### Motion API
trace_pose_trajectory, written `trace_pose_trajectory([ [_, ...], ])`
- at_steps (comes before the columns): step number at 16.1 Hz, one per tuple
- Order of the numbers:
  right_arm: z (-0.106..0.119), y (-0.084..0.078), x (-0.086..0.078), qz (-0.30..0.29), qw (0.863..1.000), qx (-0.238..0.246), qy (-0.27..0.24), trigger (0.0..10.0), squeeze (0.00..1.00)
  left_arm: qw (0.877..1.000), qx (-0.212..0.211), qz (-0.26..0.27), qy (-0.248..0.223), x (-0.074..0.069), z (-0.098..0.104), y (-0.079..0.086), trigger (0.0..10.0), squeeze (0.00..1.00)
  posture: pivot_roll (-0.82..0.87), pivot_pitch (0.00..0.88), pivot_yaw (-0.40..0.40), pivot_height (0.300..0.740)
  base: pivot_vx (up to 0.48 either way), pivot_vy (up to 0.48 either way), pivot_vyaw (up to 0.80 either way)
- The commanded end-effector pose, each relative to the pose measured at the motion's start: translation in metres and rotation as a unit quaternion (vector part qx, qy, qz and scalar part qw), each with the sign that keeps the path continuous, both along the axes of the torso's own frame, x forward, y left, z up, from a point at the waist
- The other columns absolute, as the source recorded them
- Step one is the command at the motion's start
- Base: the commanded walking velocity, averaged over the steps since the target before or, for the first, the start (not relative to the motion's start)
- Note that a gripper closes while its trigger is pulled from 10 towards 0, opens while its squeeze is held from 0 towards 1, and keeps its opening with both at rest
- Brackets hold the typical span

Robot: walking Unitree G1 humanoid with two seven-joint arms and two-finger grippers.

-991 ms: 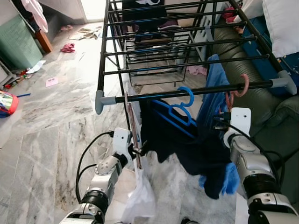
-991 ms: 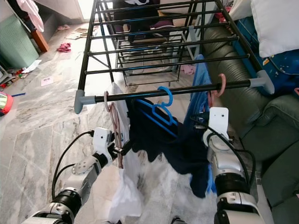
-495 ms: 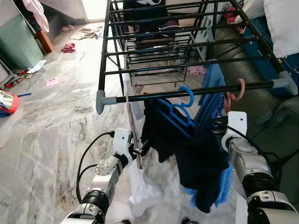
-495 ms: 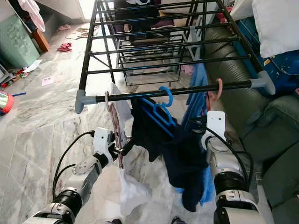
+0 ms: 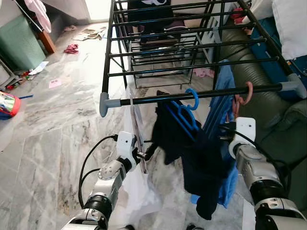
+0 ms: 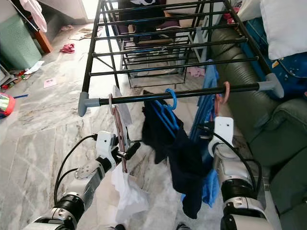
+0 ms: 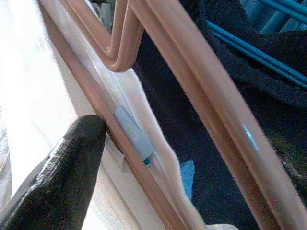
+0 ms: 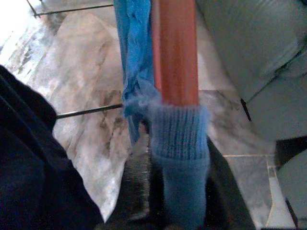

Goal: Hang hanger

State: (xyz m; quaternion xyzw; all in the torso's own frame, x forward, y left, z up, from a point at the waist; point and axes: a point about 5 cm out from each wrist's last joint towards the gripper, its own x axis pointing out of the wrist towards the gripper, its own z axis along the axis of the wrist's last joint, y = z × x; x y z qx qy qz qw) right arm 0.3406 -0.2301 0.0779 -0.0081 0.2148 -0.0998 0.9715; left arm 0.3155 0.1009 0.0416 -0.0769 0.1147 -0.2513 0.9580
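Observation:
A black drying rack has a front rail [image 5: 158, 99] running across the eye views. A pink hanger [image 6: 116, 128] with a white garment [image 5: 139, 191] hooks over the rail's left end. My left gripper [image 5: 144, 154] is shut on its lower part; in the left wrist view one black finger [image 7: 62, 177] presses its bar [image 7: 115, 139]. A second pink hanger [image 5: 247, 93], carrying a blue garment [image 5: 221, 91], hooks on the rail's right end. My right gripper [image 5: 225, 130] is shut on its arm [image 8: 177, 52] through the blue knit. Between them a blue hanger [image 5: 192, 98] holds a dark garment [image 5: 201, 163].
A dark green sofa [image 5: 259, 72] with a white pillow [image 5: 292, 24] stands close on the right. More rack rails [image 5: 192, 48] stretch away behind. Loose clothes [image 5: 71, 48], a green basket [image 5: 19, 43] and a red toy [image 5: 5, 104] lie on the marble floor at left.
The dark garment on the blue hanger now hangs narrower and straighter. The white garment's hem has shifted. Both pink hangers stay hooked on the rail.

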Motion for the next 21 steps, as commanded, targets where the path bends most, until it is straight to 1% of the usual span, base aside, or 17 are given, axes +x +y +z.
trace_pose_trajectory([
  [1,-0.008,-0.001,-0.004,-0.006,1.000,0.011,0.013,10.0,1.00,1.000,0.008,0.001,0.014,-0.002,-0.005,0.003,10.0,0.00,-0.09,0.130,0.076,0.740,0.000,0.000,0.00],
  [2,-0.006,-0.002,-0.004,-0.008,1.000,0.004,0.008,10.0,1.00,1.000,0.008,0.001,0.013,-0.002,-0.005,0.002,10.0,0.00,-0.09,0.129,0.075,0.740,0.000,0.000,0.00],
  [3,0.000,-0.003,-0.003,-0.002,1.000,-0.028,-0.008,10.0,1.00,1.000,0.007,0.001,0.013,-0.002,-0.005,0.002,10.0,0.00,-0.09,0.128,0.075,0.740,0.000,0.000,0.00],
  [4,0.003,-0.004,-0.003,-0.002,0.999,-0.044,-0.018,10.0,1.00,1.000,0.007,0.001,0.014,-0.002,-0.004,0.003,10.0,0.00,-0.09,0.128,0.075,0.740,0.000,0.000,0.00],
  [5,0.010,-0.004,-0.004,-0.003,0.997,-0.073,-0.036,10.0,1.00,1.000,0.006,0.001,0.013,-0.001,-0.004,0.003,10.0,0.00,-0.09,0.127,0.075,0.740,0.000,0.000,0.00],
  [6,0.016,-0.006,-0.006,-0.015,0.993,-0.102,-0.058,10.0,1.00,1.000,0.006,0.001,0.013,-0.001,-0.004,0.003,10.0,0.00,-0.09,0.127,0.077,0.740,0.000,0.000,0.00],
  [7,0.018,-0.008,-0.007,-0.023,0.991,-0.117,-0.066,10.0,1.00,1.000,0.006,0.001,0.012,-0.001,-0.004,0.003,10.0,0.00,-0.09,0.125,0.076,0.740,0.000,0.000,0.00],
  [11,0.021,-0.011,-0.016,-0.054,0.986,-0.131,-0.088,10.0,1.00,1.000,0.006,-0.001,0.013,-0.001,-0.004,0.003,10.0,0.00,-0.10,0.120,0.080,0.740,0.000,0.000,0.00],
  [12,0.019,-0.010,-0.022,-0.063,0.985,-0.132,-0.087,10.0,1.00,1.000,0.007,-0.004,0.011,-0.001,-0.003,0.002,10.0,0.00,-0.10,0.117,0.082,0.740,0.000,0.000,0.00],
  [14,0.018,-0.009,-0.024,-0.067,0.985,-0.134,-0.089,10.0,1.00,1.000,0.007,-0.005,0.010,0.000,-0.003,0.002,10.0,0.00,-0.10,0.115,0.083,0.740,0.000,0.000,0.00],
  [17,0.022,-0.006,-0.030,-0.079,0.981,-0.135,-0.112,10.0,1.00,1.000,0.009,-0.005,0.009,0.001,-0.002,0.003,10.0,0.00,-0.10,0.112,0.084,0.740,0.000,0.000,0.00],
  [18,0.018,-0.003,-0.035,-0.080,0.981,-0.135,-0.110,10.0,1.00,1.000,0.009,-0.005,0.010,0.000,-0.002,0.003,10.0,0.00,-0.10,0.114,0.083,0.740,0.000,0.000,0.00],
  [21,0.020,-0.002,-0.036,-0.081,0.981,-0.137,-0.115,10.0,1.00,1.000,0.008,-0.005,0.011,0.000,-0.003,0.003,10.0,0.00,-0.10,0.117,0.082,0.740,0.000,0.000,0.00],
])
